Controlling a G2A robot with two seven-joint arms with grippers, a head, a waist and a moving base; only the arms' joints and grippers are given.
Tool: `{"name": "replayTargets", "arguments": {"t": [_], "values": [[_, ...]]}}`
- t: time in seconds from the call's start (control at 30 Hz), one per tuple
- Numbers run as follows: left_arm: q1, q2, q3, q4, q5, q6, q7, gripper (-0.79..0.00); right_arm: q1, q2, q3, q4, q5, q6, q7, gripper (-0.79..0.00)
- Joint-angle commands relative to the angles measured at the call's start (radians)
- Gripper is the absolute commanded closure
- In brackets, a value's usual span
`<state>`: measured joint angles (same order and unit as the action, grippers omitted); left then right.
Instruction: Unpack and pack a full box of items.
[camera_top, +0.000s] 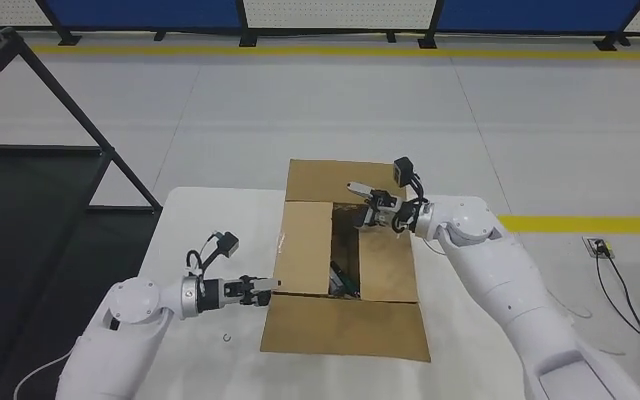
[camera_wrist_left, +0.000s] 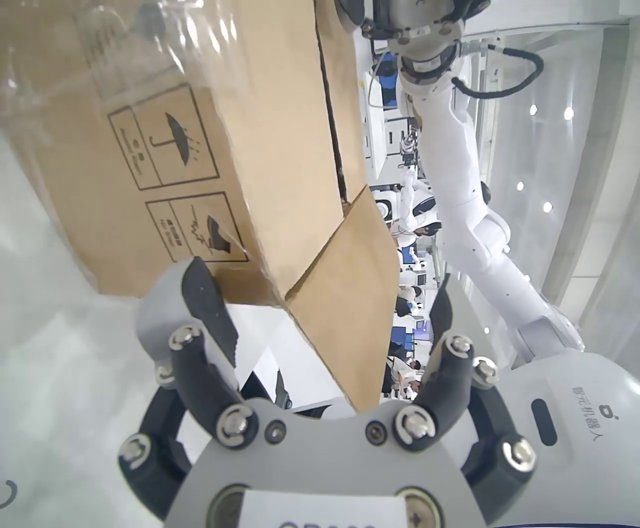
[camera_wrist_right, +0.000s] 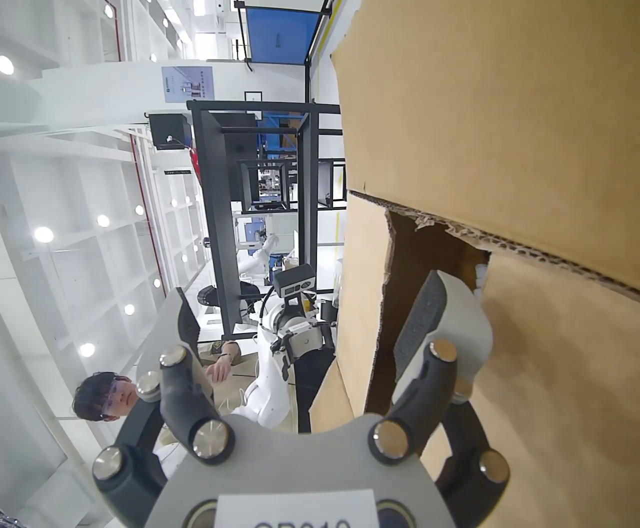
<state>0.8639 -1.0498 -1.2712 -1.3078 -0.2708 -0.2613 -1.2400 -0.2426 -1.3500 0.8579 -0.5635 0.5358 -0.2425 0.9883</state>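
- Top: box (camera_top: 345, 330) on table (camera_top: 200, 220), flaps (camera_top: 303, 245) spread, dark items (camera_top: 344, 278) inside, hard to identify; left gripper (camera_top: 262, 290) at box's 9 o'clock, right gripper (camera_top: 365, 207) at 12.
- Left wrist: fingers (camera_wrist_left: 205, 300) wide apart, astride a flap corner, gripping nothing.
- Right wrist: likewise agape, one finger inside the rim.
- Likely unpacking; next, push the left flap open.

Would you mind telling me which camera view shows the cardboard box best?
The top view: the whole cardboard box shows, with all four flaps and the dark gap between them. The left wrist view gives one outer side with printed symbols and a flap; the right wrist view gives flap edges close up.
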Motion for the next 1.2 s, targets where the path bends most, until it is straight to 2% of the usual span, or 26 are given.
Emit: {"name": "replayTargets", "arguments": {"t": [0.0, 0.2, 0.43, 0.73, 1.17], "values": [[-0.003, 0.0, 0.009, 0.002, 0.0, -0.001, -0.002, -0.785, 0.0, 0.0, 0.0, 0.0, 0.0, 0.0, 0.0, -0.785], [0.002, 0.006, -0.01, -0.007, -0.012, -0.011, 0.006, -0.785, -0.034, 0.001, -0.024, -0.086, -0.07, 0.064, 0.015, -0.785], [0.044, 0.029, -0.122, -0.057, -0.087, -0.029, 0.018, -0.785, -0.051, -0.01, -0.045, -0.133, -0.099, 0.104, 0.045, -0.785], [0.125, 0.056, -0.257, -0.117, -0.105, -0.013, 0.069, -0.785, -0.043, -0.037, -0.05, -0.152, -0.06, 0.05, 0.06, -0.785], [0.197, 0.077, -0.369, -0.134, -0.159, -0.018, 0.121, -0.785, -0.03, -0.062, -0.024, -0.271, 0.002, 0.01, 0.029, -0.785]]}}
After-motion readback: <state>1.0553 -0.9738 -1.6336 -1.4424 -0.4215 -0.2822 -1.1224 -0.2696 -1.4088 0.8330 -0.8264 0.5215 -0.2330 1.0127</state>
